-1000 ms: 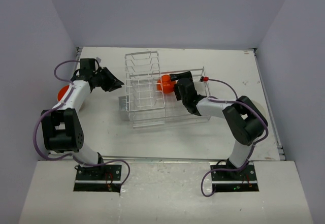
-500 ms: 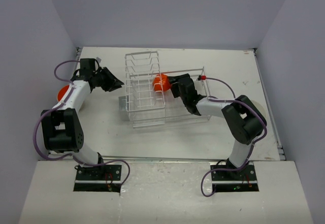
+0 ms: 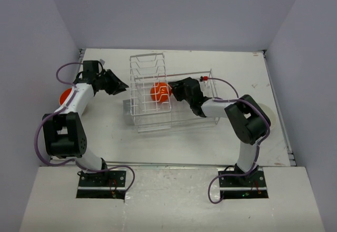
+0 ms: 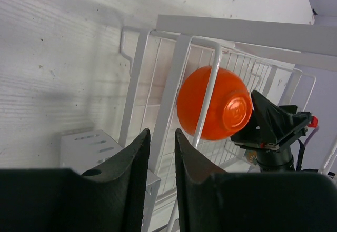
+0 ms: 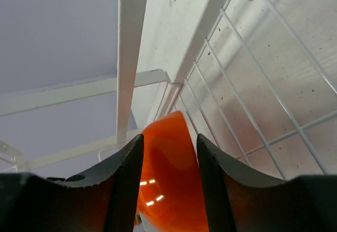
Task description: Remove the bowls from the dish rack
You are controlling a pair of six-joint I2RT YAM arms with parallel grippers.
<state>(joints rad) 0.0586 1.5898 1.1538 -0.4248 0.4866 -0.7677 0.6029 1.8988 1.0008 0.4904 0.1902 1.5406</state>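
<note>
Right hand [image 5: 168, 158] is seen part open at the orange bowl [image 4: 210, 103], whose wall is not pinched between the two dark fingers [image 5: 126, 174] in the right wrist view. Within the wires of the dish rack [image 3: 150, 79], near the centre of the top frame, the bowl lies at the rack's taller slotted end. It is tipped on its side: in the left wrist view its round foot is turned toward the right of the frame, toward the black hand. Left hand [image 4: 158, 158] is kept at the upper left of the top frame, apart from the rack, its fingers parted by a narrow gap with nothing between them. A second orange bowl [image 3: 64, 96] is partly hidden behind the left arm on the surface [image 3: 105, 121].
</note>
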